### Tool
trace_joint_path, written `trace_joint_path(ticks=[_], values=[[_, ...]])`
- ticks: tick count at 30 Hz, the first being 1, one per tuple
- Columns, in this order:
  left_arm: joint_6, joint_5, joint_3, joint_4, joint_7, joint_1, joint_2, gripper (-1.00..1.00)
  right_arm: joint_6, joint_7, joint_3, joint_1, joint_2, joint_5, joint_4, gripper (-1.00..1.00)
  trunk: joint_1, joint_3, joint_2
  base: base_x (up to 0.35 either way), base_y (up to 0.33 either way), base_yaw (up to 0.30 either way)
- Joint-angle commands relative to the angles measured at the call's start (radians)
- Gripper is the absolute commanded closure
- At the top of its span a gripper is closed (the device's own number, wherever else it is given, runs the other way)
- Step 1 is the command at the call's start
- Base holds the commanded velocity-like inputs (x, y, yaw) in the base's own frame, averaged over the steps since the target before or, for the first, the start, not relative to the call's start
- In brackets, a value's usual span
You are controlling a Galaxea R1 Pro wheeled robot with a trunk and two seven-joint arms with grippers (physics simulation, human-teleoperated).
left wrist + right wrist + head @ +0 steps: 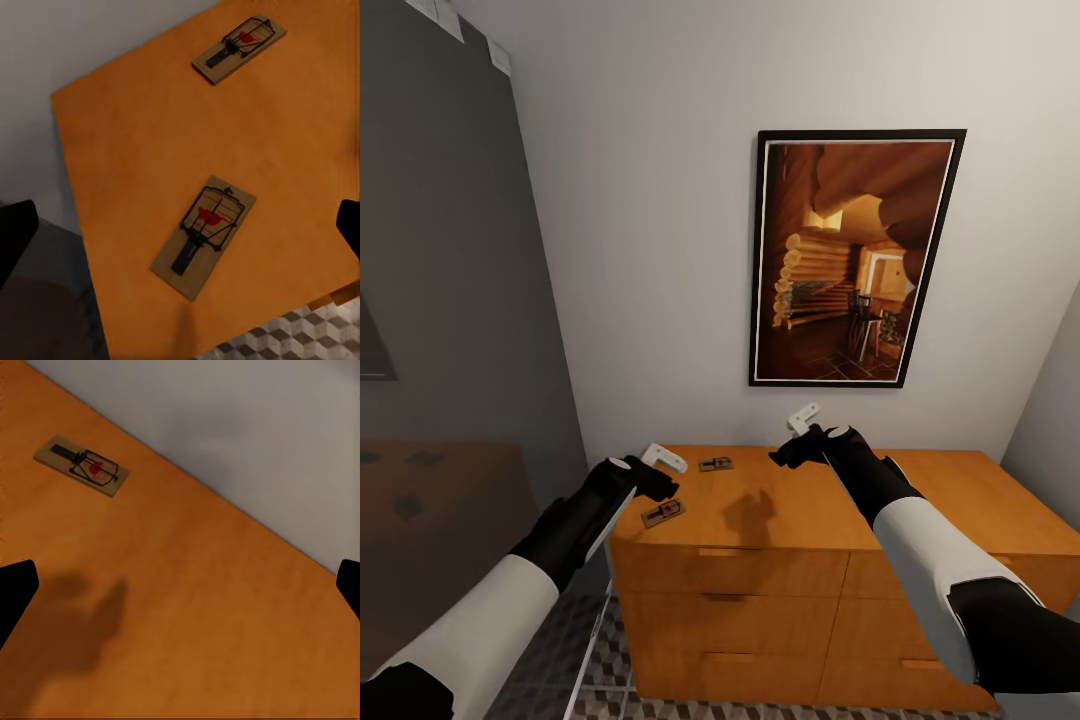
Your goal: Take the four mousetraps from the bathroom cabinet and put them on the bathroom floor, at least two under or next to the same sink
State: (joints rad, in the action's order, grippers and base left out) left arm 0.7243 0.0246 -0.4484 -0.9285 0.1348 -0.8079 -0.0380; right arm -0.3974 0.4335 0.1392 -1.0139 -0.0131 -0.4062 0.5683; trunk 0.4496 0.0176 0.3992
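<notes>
Presently two mousetraps are lying flat on the top of the cabinet (800, 520), toward its left end. The nearer mousetrap (662, 514) is resting close to the cabinet's front-left corner, its dark wire and red bait patch facing up; the farther mousetrap (715, 464) is sitting further back, close to the wall, well apart from the first. The left gripper (660, 470) is hovering over the cabinet's left end, just above the nearer mousetrap, fingers spread wide with nothing between them. The right gripper (795, 440) is hanging above the middle of the cabinet top, likewise parted and carrying nothing, casting a shadow (750, 515) on the wood. A framed picture (855, 258) of a log interior is hanging on the wall above the cabinet. The bathroom floor (610, 690), cube-patterned tile, is showing below the cabinet's front-left corner
</notes>
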Motion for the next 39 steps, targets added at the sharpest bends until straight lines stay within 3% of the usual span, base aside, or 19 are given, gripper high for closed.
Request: trace_joint_path(ticks=[1, 7, 18, 32, 39], values=[[0.003, 0.003, -0.002, -0.001, 0.004, 0.0, 0.0, -1.0, -0.007, 0.006, 0.0, 0.0, 0.0, -0.01, 0.002, -1.0, 0.0, -0.001, 0.001, 0.0, 0.0, 0.0], [-0.022, 0.002, -0.004, -0.001, 0.026, 0.0, 0.006, -1.0, -0.032, 0.007, -0.001, 0.0, -0.001, -0.011, 0.002, -1.0, 0.0, -0.001, 0.001, 0.0, 0.0, 0.0], [-0.067, 0.009, -0.008, 0.002, 0.12, 0.003, 0.033, -1.0, -0.041, 0.007, -0.001, 0.0, 0.0, -0.008, 0.0, -1.0, 0.0, -0.001, 0.001, 0.0, 0.0, 0.0], [-0.122, 0.012, -0.07, 0.012, 0.127, 0.005, 0.018, -1.0, -0.043, 0.007, 0.0, 0.0, -0.003, -0.008, 0.0, -1.0, 0.0, -0.001, 0.001, 0.0, 0.0, 0.0], [-0.126, 0.012, -0.078, 0.014, 0.127, 0.006, 0.009, -1.0, -0.043, 0.007, 0.001, 0.0, -0.004, -0.007, -0.006, -1.0, 0.0, -0.001, 0.001, 0.0, 0.0, 0.0]])
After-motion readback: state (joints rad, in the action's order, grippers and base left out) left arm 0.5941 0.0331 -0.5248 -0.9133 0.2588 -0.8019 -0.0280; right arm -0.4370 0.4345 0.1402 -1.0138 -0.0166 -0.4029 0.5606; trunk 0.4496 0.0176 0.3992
